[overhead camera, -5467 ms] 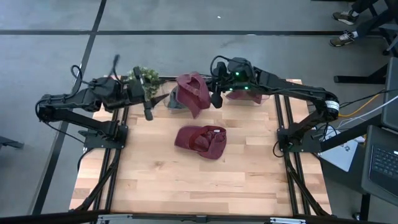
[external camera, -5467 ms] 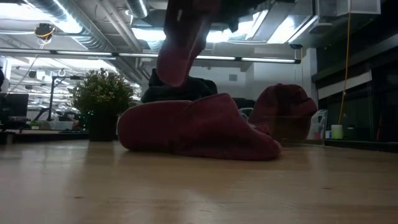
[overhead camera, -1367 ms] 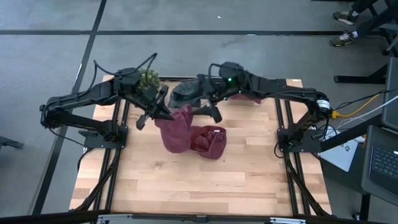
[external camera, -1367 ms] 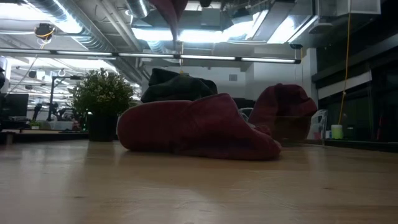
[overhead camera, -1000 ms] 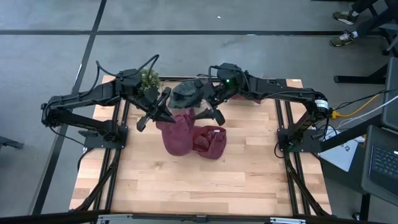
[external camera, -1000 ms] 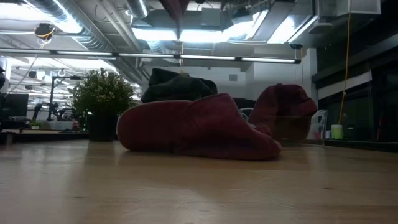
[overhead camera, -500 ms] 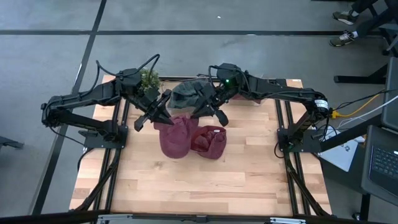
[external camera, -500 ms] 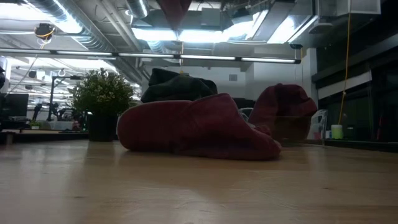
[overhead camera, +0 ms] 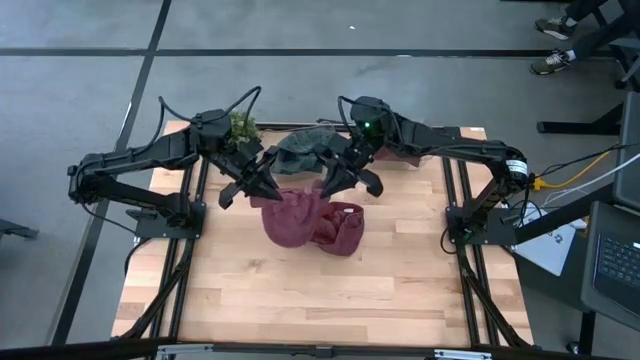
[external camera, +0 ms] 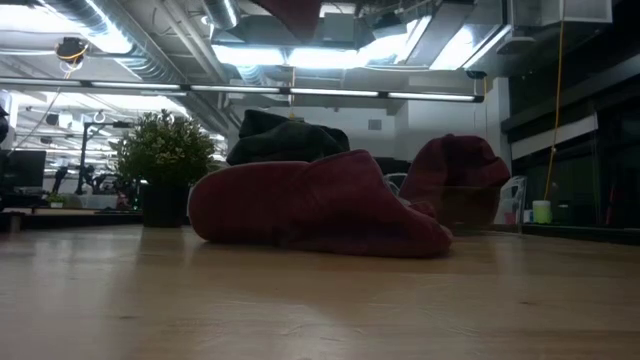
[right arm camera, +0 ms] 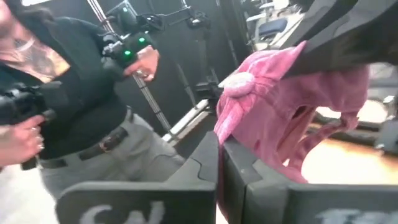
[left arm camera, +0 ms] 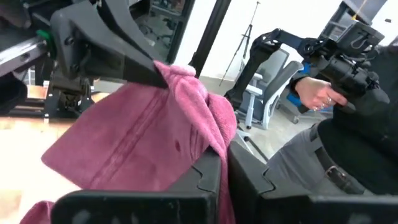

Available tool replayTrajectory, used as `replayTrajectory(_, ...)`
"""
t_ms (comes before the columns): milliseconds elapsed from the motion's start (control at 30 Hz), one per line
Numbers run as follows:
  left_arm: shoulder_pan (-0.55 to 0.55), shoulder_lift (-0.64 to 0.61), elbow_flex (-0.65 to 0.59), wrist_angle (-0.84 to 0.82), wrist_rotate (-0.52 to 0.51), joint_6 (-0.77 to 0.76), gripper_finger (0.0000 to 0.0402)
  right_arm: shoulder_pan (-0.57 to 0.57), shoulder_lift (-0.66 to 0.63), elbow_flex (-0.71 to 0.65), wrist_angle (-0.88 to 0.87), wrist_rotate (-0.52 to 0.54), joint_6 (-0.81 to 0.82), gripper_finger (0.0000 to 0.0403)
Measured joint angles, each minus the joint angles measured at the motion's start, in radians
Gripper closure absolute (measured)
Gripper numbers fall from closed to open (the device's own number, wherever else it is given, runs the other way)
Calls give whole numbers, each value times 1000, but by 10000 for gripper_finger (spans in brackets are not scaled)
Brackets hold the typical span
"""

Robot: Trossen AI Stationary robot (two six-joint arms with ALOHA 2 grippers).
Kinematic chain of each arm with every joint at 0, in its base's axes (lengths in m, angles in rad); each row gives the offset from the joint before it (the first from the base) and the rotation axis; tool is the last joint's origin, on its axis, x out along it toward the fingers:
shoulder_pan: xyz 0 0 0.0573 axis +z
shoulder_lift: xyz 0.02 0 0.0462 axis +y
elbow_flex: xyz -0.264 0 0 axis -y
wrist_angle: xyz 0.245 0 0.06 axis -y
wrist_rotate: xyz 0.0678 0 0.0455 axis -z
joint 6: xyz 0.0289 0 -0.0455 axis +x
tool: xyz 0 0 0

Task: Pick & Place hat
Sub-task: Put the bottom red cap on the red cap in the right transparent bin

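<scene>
A maroon hat (overhead camera: 293,217) is held up off the worktop (overhead camera: 300,290) btwn both hands. Left hand (overhead camera: 268,186) is clamped shut on one edge of the hat, right hand (overhead camera: 326,186) shut on the opposite edge, so the cloth hangs stretched below and btwn them. A 2nd hat (overhead camera: 338,227) lies just beside and under the hanging one, on the right hand's side. A dark hat (overhead camera: 303,150) sits just beyond both hands; plant (overhead camera: 238,127) is behind the left hand.

Judged: carry/spread phase. To do it well, both grips should be kept firm and hands moved together, equal height, w/o pulling apart too hard. Hat should be lowered clear of the 2nd hat, not dragged across it. A person (right arm camera: 74,106) is seen beyond the table, clear of the arms.
</scene>
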Motion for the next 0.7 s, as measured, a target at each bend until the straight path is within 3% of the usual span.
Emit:
replayTrajectory(67,-1,-2,0,5,-10,-25,383,-6,-1,16,-15,-46,29,400)
replayTrajectory(167,-2,-20,1,9,18,-34,370,-18,-51,40,-51,-196,44,401)
replayTrajectory(300,11,-21,1,8,-3,-34,338,-37,-85,53,-49,-235,84,401)
replayTrajectory(500,46,-29,0,57,-36,-10,274,-71,-106,44,-151,-43,78,401)
replayTrajectory(700,67,-29,1,121,-150,-7,211,-86,-112,48,-275,192,31,401)
